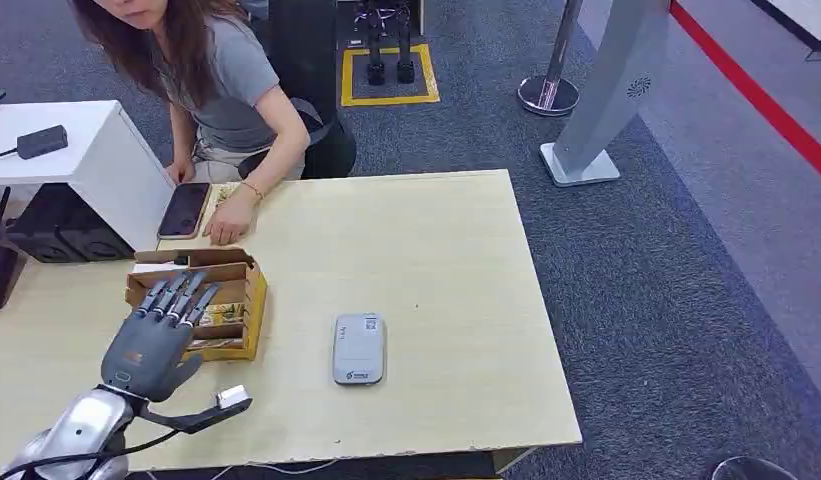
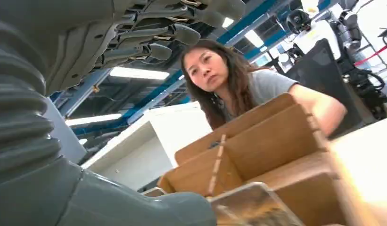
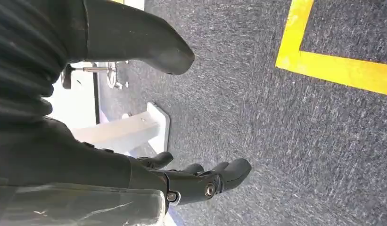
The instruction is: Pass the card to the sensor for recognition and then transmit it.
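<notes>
A brown cardboard box [image 1: 238, 268] with dividers stands at the table's left and holds yellowish cards [image 1: 224, 316] in its slots. My left hand [image 1: 154, 338] hovers over the box's near side, fingers [image 1: 182, 297] stretched out above it and thumb [image 1: 218, 405] spread toward the table's front edge; I see nothing in its grasp. From the left wrist, the fingers [image 2: 177, 32] are above the box [image 2: 271, 141] and a glossy flat edge [image 2: 250, 201] lies near the thumb. The grey sensor pad [image 1: 359, 348] lies flat mid-table, right of the box. My right hand [image 3: 102, 162] hangs over grey carpet, holding nothing.
A person sits at the table's far left, one hand [image 1: 229, 215] resting on the table beside a dark phone [image 1: 184, 209]. A white cabinet [image 1: 106, 165] stands on the left. Beyond the table are a grey stand [image 1: 606, 90] and a stanchion base [image 1: 548, 95].
</notes>
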Motion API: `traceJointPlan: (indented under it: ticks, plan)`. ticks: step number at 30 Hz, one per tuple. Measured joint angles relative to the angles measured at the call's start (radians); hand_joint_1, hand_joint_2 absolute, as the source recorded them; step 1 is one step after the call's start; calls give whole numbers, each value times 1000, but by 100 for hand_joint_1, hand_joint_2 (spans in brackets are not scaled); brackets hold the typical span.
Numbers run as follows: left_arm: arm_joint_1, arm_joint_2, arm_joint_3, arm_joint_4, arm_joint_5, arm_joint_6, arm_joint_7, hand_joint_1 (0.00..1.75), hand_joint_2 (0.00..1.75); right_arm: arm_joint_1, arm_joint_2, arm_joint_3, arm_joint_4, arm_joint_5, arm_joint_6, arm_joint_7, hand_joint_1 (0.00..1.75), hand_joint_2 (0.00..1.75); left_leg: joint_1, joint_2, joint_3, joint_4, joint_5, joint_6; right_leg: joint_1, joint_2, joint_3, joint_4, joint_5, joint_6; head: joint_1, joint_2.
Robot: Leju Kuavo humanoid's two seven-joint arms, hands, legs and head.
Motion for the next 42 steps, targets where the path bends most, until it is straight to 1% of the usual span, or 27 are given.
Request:
traceJointPlan:
  ticks: [6,11,17,25,26,30,33,36,38,42]
  plan:
    - [-24,-21,-35,21,27,-5,-13,0,175,0,0,0,0,3,1,0,0,175,0,0,0,0,0,0,0,0,0,0,0,0,0,0]
    - [-33,-25,-63,34,99,-31,-42,0,175,0,0,-3,-1,18,1,0,0,175,0,0,0,0,0,0,0,0,0,0,0,0,0,0]
    - [-35,-25,-87,45,100,-31,-45,0,175,0,0,-9,-1,19,0,-1,0,175,0,0,0,0,0,0,0,0,0,0,0,0,0,0]
    - [-37,-25,-94,50,100,-31,-45,0,175,0,0,-10,-1,19,-1,-1,0,175,0,0,0,0,0,0,0,0,0,0,0,0,0,0]
    - [-37,-25,-95,50,99,-31,-42,0,175,0,0,-10,-1,19,-1,-1,0,175,0,0,0,0,0,0,0,0,0,0,0,0,0,0]
    - [-37,-21,-100,53,76,-50,-2,0,175,0,0,-18,-1,19,-3,0,0,175,0,0,0,0,0,0,0,0,0,0,0,0,0,0]
    - [-36,-15,-103,53,63,-53,26,0,175,1,0,-26,-1,19,-7,1,0,175,0,0,0,0,0,0,0,0,0,0,0,0,0,0]
    - [-35,-12,-105,53,49,-55,43,0,175,1,0,-33,-1,19,-7,1,0,175,0,0,0,0,0,0,0,0,0,0,0,0,0,0]
    - [-35,-11,-105,53,38,-54,50,5,175,1,0,-35,-1,19,-7,1,0,175,0,0,0,0,0,0,0,0,0,0,0,0,0,0]
    - [-35,-11,-106,53,18,-54,63,5,175,1,0,-41,-1,21,-7,1,0,175,0,0,0,0,0,0,0,0,0,0,0,0,0,0]
